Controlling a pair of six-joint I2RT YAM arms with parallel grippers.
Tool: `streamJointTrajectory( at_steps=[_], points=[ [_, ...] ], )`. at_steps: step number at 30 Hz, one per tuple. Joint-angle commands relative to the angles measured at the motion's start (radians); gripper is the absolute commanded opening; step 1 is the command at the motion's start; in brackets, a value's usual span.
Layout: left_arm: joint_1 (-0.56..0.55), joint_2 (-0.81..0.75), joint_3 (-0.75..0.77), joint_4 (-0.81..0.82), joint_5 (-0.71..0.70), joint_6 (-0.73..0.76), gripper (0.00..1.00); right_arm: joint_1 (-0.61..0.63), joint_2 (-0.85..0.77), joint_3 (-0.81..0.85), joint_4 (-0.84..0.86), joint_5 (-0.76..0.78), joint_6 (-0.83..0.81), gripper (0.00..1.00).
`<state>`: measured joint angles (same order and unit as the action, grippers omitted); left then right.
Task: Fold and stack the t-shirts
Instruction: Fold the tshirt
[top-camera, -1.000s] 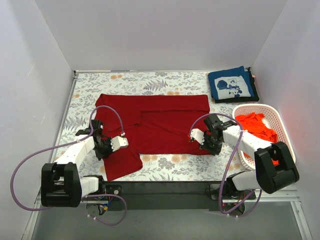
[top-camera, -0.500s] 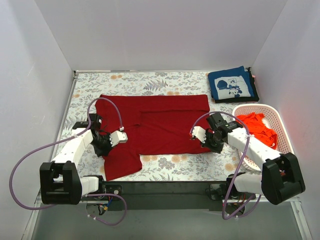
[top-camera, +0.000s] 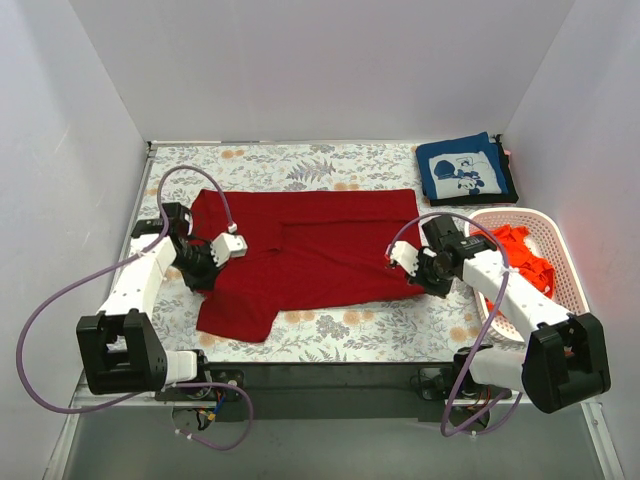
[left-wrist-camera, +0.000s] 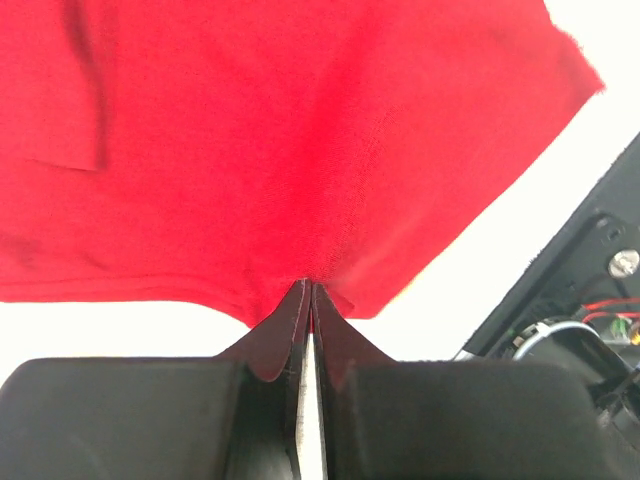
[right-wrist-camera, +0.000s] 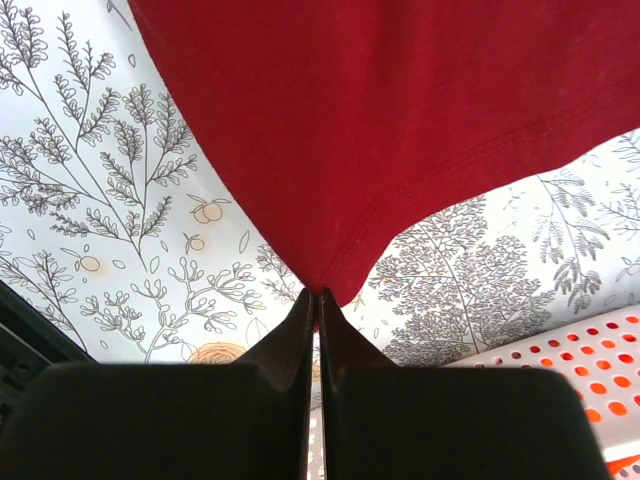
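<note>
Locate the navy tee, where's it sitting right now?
Top view: the navy t-shirt lies folded in the far right corner of the table, just beyond the white basket and to the right of the spread dark red t-shirt.

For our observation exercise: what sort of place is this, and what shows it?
Probably a robot test booth for folding laundry: bare white walls around a table, two robot arms pinching a red t-shirt, a washing basket alongside.

One high fixed view, two near wrist views.
From above, behind the arms, we see the whole table (top-camera: 300, 160); the wrist cameras look along the left hand (left-wrist-camera: 307, 295) and right hand (right-wrist-camera: 318, 298), close to the dark red t-shirt (top-camera: 330, 240), shared by all three.
</note>
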<state>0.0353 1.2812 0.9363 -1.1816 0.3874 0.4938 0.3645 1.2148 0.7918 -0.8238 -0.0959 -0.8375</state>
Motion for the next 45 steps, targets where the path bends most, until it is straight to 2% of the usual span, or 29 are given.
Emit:
streamJointTrajectory(
  at_steps=[1,17,29,30,45],
  points=[
    [0.026,0.036,0.091,-0.023,0.074,-0.020,0.00,-0.022,-0.001,0.056,-0.040,-0.027,-0.041,0.01],
    [0.081,0.311,0.400,-0.041,0.160,-0.077,0.00,-0.133,0.183,0.297,-0.080,-0.090,-0.132,0.01],
    [0.107,0.512,0.611,-0.039,0.194,-0.115,0.00,-0.167,0.419,0.533,-0.116,-0.113,-0.176,0.01],
    [0.113,0.553,0.659,-0.042,0.203,-0.123,0.00,-0.179,0.458,0.591,-0.135,-0.116,-0.192,0.01],
    [0.149,0.655,0.742,-0.049,0.251,-0.149,0.00,-0.214,0.626,0.774,-0.189,-0.136,-0.213,0.01]
  ],
)
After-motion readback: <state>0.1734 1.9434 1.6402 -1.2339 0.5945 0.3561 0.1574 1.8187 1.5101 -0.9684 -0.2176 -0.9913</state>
